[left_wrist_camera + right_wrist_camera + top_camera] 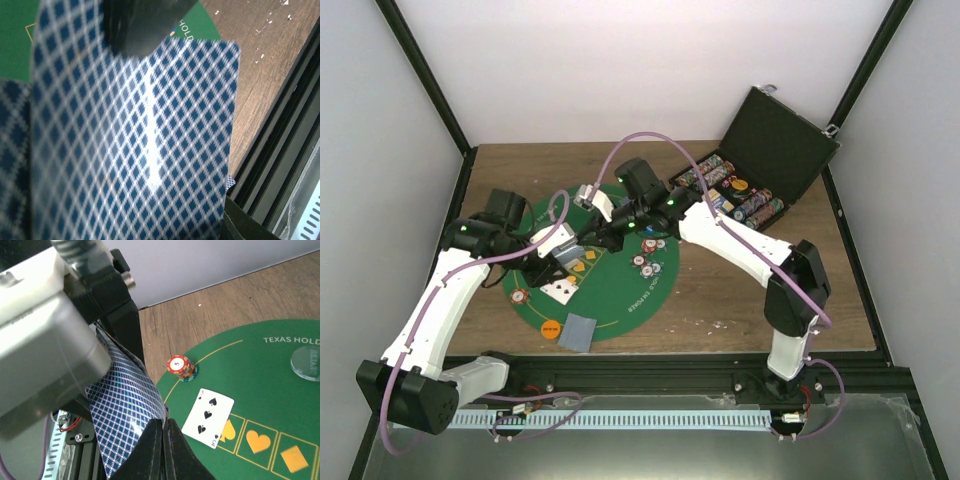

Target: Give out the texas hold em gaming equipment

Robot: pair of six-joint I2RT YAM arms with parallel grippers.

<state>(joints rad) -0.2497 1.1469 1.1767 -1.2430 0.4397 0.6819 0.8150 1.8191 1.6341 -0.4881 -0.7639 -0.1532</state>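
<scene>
Right gripper (pixel 162 432): its two dark fingers are pressed together, and they appear to pinch the near corner of a single blue diamond-backed playing card (pixel 125 410). The card bows upward between the two arms. Left gripper (pixel 552 262) is clamped on the pack of blue diamond-backed playing cards (pixel 130 150), which fills most of its wrist view. Its own fingers are mostly hidden behind the pack.

Both grippers meet above the left half of the big round green felt mat (pixel 240 365). The right gripper sits just to the right of the left one and slightly farther away.

The pinched card runs leftward from the right fingertips, back under the left gripper and onto the pack. Freeing it likely means drawing it to the right, away from the left gripper, along that line. The right arm is the one placed to carry it off.

On the mat, a face-up white card with black spades (pixel 207 417) lies just near of the grippers. A small stack of striped poker chips (pixel 181 368) stands at the mat's left edge. A face-down card (pixel 578 332) and a flat orange disc (pixel 550 327) rest at the near rim. An open black hinged case (pixel 775 140) sits far right on the table, well apart.
</scene>
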